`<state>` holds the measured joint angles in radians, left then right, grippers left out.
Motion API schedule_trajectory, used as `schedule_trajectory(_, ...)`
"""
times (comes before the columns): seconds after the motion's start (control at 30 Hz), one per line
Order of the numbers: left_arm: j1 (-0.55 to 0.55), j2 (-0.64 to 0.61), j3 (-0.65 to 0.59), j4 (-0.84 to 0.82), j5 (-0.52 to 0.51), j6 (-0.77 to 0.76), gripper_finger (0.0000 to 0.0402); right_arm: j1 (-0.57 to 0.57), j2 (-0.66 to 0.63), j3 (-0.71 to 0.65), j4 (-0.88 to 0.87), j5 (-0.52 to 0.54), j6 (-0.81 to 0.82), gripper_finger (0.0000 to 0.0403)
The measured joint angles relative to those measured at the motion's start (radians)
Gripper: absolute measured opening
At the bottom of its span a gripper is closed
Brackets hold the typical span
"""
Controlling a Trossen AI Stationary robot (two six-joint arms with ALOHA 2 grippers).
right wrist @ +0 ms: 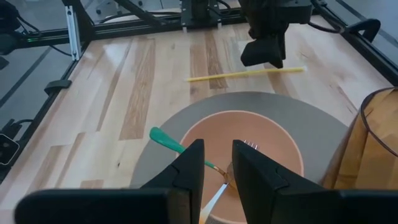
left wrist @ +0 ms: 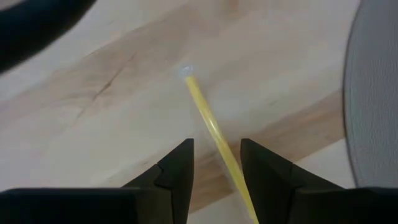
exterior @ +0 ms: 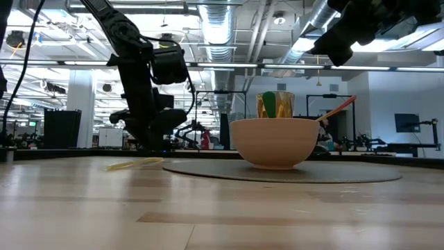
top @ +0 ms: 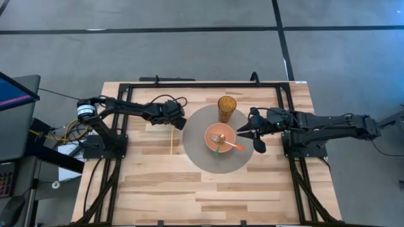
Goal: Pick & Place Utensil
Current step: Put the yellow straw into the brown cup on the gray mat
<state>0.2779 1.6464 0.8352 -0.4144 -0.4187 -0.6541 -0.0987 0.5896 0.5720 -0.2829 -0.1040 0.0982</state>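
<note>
A thin yellow stick [top: 171,137] lies flat on the wooden table, left of the grey round mat [top: 196,154]. My left gripper [top: 177,118] hovers open above the stick's far end. In the left wrist view its fingers stand on either side of the stick [left wrist: 205,112] without touching it. In the low view it hangs just above the table. A salmon bowl [top: 220,140] on the mat holds a green-handled spoon [right wrist: 165,140] and an orange-handled utensil [top: 235,146], both leaning on its rim. My right gripper [top: 249,131] is raised, open and empty, by the bowl's right side.
An amber ribbed cup [top: 227,108] stands on the mat's far part, close behind the bowl. A black frame [top: 202,84] runs along the table's far edge and both sides. Bare wood shows across the table's near half [top: 208,195].
</note>
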Motion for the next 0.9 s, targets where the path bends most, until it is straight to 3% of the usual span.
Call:
schedule_trajectory(0.73, 0.010, 0.005, -0.002, 0.043, -0.007, -0.014, 0.0131, 0.000, 0.000, 0.000, 0.000, 0.000, 0.000, 0.0077)
schedule_trajectory(0.9, 0.010, 0.008, -0.080, 0.139, -0.004, -0.037, 0.0131, 0.000, 0.000, 0.000, 0.000, 0.000, 0.004, 0.0077)
